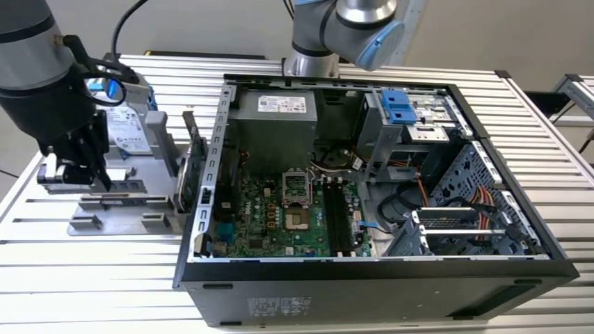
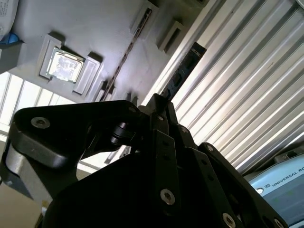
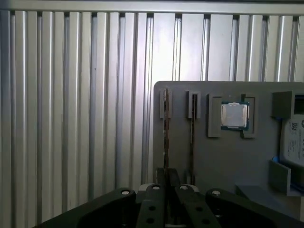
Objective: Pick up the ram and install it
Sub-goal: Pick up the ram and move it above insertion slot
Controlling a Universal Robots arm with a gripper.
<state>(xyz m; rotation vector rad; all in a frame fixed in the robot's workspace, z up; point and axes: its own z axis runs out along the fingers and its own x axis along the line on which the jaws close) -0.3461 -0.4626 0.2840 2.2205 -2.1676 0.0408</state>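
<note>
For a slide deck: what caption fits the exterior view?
Gripper at the grey parts fixture, beside the open computer case.

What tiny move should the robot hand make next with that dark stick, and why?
Probably lift straight up, slowly. The gripper looks closed on the ram, which is already out of its slot and above the gray tray, so more height would help it clear the computer case.

Ribbed silver across the worktop (image 1: 139, 278), plain pale grey on the fixture plate (image 3: 228, 156). Green dotted with dark chips on the motherboard (image 1: 269, 223), black on the computer case (image 1: 371, 296), bright blue on the drive clips (image 1: 399, 106). Dark, near-black on the ram (image 2: 186, 66).
</note>
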